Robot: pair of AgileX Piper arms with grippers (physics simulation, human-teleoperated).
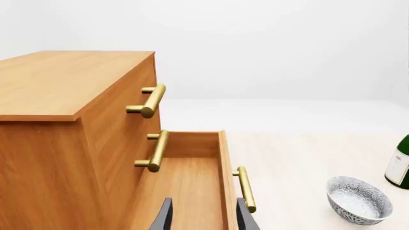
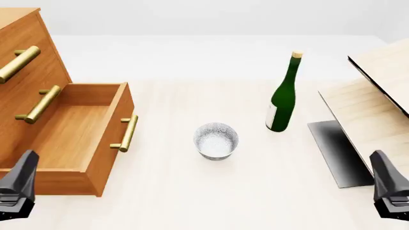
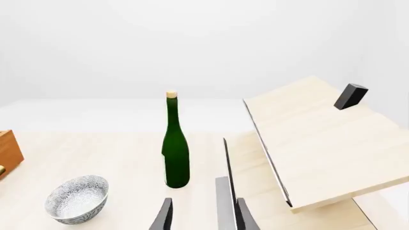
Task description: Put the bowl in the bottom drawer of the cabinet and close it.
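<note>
Front view: cabinet [image 2: 26,52] sits at the surface's [image 2: 191,191] left edge, w/ bottom drawer [image 2: 76,139] pulled wide open, nothing inside, brass handle [image 2: 126,134] facing the middle. Pale wood panelled structure [image 2: 377,105] leans at the right edge, dark slab under it. Green bottle [image 2: 283,96] stands upright right of centre, toward the far edge. Bowl [image 2: 216,140] sits upright on the surface approx. mid-way, between drawer and bottle, touching neither. Left claw [image 1: 203,215] hangs over the drawer's near end, fingers apart, holding nothing. Right claw [image 3: 203,215] by the near right corner, fingers apart, also holding nothing.
</note>
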